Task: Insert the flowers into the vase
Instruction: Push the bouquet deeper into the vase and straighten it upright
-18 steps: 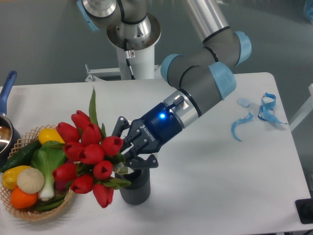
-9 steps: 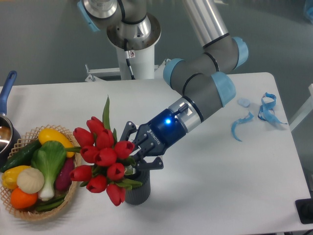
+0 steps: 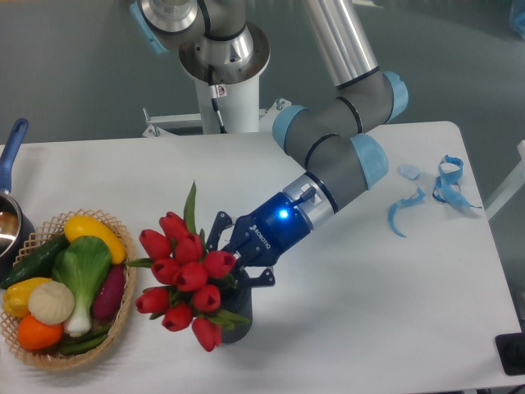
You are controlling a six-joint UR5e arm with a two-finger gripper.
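Observation:
The flowers [image 3: 187, 277], a bunch of red tulips with green leaves, lean up and to the left over the vase [image 3: 235, 326]. Only a sliver of the dark grey vase shows below the blooms, near the table's front. My gripper [image 3: 237, 269] comes in from the right and is shut on the stems just behind the flower heads, right above the vase mouth. The stem ends are hidden, so whether they sit inside the vase cannot be told.
A wicker basket [image 3: 115, 322] of toy vegetables stands at the left, close to the blooms. A pot with a blue handle [image 3: 11, 148] sits at the far left edge. Blue ribbon scraps [image 3: 435, 190] lie at the right. The arm's base [image 3: 223, 78] stands behind.
The gripper has carried the bunch to the right and down, away from the basket and over the vase. The bunch now stands more upright and hides more of the vase.

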